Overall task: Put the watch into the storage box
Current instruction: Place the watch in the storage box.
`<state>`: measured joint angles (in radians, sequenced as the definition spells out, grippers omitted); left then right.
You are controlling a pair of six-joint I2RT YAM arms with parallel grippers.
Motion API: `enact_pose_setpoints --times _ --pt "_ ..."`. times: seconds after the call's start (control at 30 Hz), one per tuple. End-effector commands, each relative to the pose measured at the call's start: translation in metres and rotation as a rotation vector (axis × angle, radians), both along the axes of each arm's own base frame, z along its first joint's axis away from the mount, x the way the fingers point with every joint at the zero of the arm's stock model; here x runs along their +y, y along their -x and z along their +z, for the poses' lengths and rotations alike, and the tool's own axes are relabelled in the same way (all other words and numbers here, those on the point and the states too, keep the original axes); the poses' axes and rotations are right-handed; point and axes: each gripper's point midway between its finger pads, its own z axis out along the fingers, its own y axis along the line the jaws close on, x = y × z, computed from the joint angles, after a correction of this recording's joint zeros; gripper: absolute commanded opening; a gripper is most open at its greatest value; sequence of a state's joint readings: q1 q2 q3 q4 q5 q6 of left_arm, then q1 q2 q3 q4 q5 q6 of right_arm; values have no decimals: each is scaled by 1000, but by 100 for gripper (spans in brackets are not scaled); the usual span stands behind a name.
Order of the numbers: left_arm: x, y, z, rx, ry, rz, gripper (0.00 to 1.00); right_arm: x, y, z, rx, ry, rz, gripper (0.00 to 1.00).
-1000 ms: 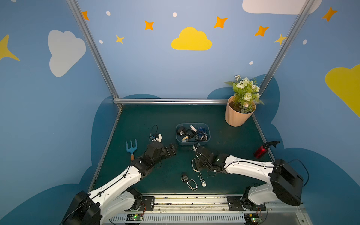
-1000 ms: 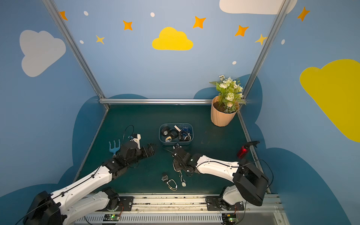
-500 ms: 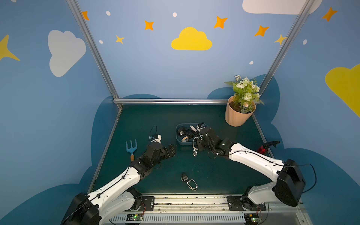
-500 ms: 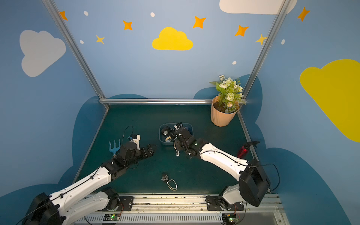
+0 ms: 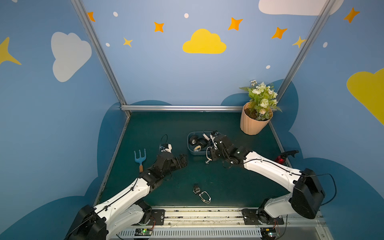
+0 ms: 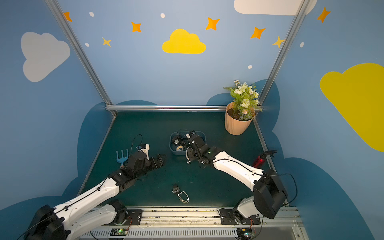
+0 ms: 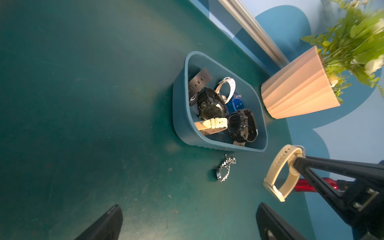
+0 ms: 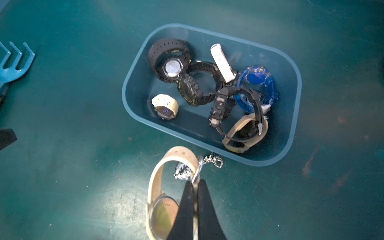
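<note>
The storage box (image 5: 190, 146) (image 6: 172, 146), a shallow blue-grey tub, stands mid-table and holds several watches. In the right wrist view its near wall (image 8: 187, 133) lies just beyond my right gripper (image 8: 195, 182), which is shut on the strap of a cream watch (image 8: 154, 176). That watch (image 7: 278, 166) hangs in the air outside the box, by its near edge, and shows in both top views (image 5: 207, 152) (image 6: 187, 152). My left gripper (image 5: 184, 160) (image 7: 189, 207) stands open and empty over bare table to the left of the box.
A small silver chain trinket (image 7: 225, 171) (image 8: 182, 171) lies on the table under the held watch. A small black object (image 5: 196, 189) and a silver carabiner (image 5: 205, 197) lie near the front. A peach flower pot (image 5: 252, 122), blue rake (image 5: 140, 156) and red bottle (image 5: 280, 160) stand around.
My right arm has carried the cream watch from the front middle of the table up to the box's near edge, with little movement in the last half second. The left arm has stayed put.
</note>
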<state>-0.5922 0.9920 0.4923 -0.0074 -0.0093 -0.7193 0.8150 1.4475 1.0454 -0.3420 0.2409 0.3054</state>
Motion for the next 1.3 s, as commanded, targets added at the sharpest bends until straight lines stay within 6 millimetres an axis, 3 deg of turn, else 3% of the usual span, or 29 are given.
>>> enact_pose_setpoints --times 0.0,0.13,0.53,0.67,0.87,0.97,1.07,1.17,1.27 --pt "-3 -3 2 0 0 -4 100 -1 -3 17 -25 -40 5 0" --pt "-5 -2 2 7 2 -11 100 3 -19 22 -27 -39 5 0" --pt "3 9 4 15 17 5 100 34 -87 5 -16 -26 13 0" --pt "6 15 0 28 21 6 100 42 -108 -8 -10 5 15 0" --pt "10 27 -6 60 44 3 100 46 -124 -30 33 30 18 1" --pt "13 32 -9 65 46 6 100 47 -127 -32 51 13 12 11" --pt "15 35 -9 68 49 7 100 47 -127 -23 50 -17 9 34" --pt "14 37 -7 68 53 -4 100 46 -127 0 12 -63 13 53" --pt "13 38 -8 74 56 -12 100 40 -124 29 -34 -91 9 59"
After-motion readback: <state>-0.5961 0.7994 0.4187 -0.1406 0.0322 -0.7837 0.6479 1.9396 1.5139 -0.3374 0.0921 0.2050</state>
